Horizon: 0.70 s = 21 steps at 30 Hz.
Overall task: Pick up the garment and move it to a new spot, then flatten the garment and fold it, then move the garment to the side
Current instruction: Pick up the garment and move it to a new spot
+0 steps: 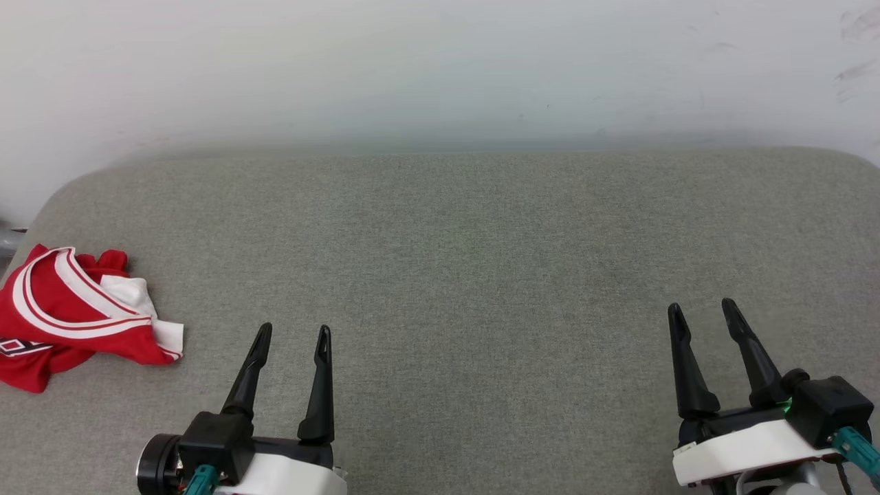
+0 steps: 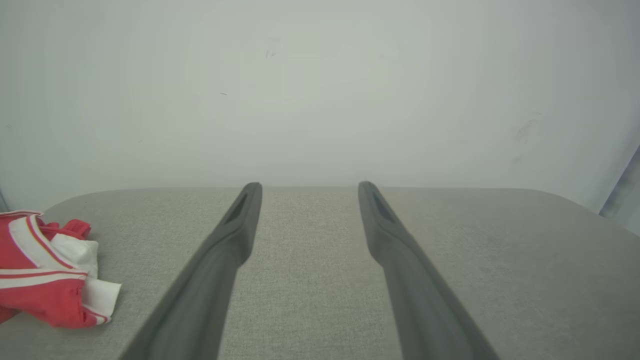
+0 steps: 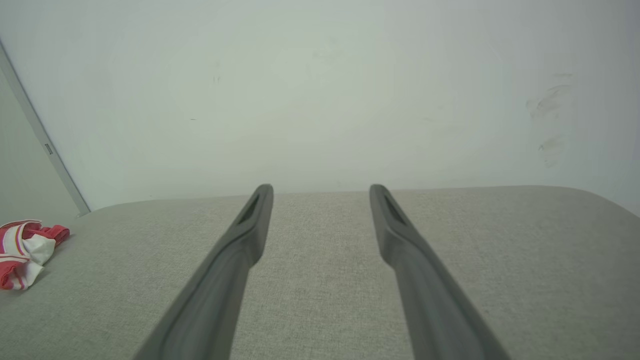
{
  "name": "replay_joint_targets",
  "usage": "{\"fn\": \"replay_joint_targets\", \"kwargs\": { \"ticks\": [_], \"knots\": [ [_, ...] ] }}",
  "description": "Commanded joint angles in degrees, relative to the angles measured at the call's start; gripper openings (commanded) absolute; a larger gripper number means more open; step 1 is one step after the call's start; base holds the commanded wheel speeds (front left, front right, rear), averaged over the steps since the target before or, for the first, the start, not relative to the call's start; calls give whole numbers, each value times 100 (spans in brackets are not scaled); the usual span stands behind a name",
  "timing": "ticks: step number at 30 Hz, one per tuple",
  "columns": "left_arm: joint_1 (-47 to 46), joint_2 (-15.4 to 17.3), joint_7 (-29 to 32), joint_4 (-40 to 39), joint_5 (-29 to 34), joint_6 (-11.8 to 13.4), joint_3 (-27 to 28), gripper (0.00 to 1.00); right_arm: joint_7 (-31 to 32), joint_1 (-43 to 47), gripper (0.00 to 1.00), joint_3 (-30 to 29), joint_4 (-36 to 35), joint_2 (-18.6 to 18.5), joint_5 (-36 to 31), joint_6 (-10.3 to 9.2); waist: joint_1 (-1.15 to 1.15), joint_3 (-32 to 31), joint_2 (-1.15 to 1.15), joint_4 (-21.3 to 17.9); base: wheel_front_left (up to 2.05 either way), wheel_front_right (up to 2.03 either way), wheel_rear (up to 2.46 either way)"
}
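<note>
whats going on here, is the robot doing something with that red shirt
Nothing is being handled yet. The garment lies crumpled at the left edge of the grey padded surface. The left pincer and right pincer are both open and empty near the front edge; the left one is nearer to the garment. Picking it up has not begun.

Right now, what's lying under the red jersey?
The garment lies bunched on the grey fabric surface, near its left edge. Grey fabric shows along its visible sides; nothing pokes out. The heap covers what is directly beneath, so that cannot be seen.
</note>
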Motion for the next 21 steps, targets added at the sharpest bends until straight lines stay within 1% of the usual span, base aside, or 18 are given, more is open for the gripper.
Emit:
{"fn": "replay_joint_targets", "kwargs": {
  "ticks": [1, 7, 13, 17, 21],
  "knots": [
    [83, -11, -46, 19, 93, -16, 37, 100, -55, 59, 100, 23, 52, 7, -9, -4, 0, 3, 0, -2, 0, 0, 0],
    [78, -16, -106, 99, 222, 18, 2, 100, -114, 34, 100, 60, 104, 8, -221, -4, 0, 22, 0, 2, 0, 0, 0],
    [33, -16, -95, 169, 136, 26, -37, 100, -105, 30, 100, 52, 76, 8, -240, -4, 0, 24, 0, 45, 0, 0, 0],
    [1, -17, -93, 187, 125, 29, -21, 100, -104, 63, 100, 66, 48, 8, -296, -4, 0, 34, 0, 175, 0, 0, 0],
    [2, -16, -93, 239, 155, 86, 28, 100, -104, 87, 100, 117, 53, 8, -368, -4, 0, 36, 0, 406, 0, 0, 0]
  ]
}}
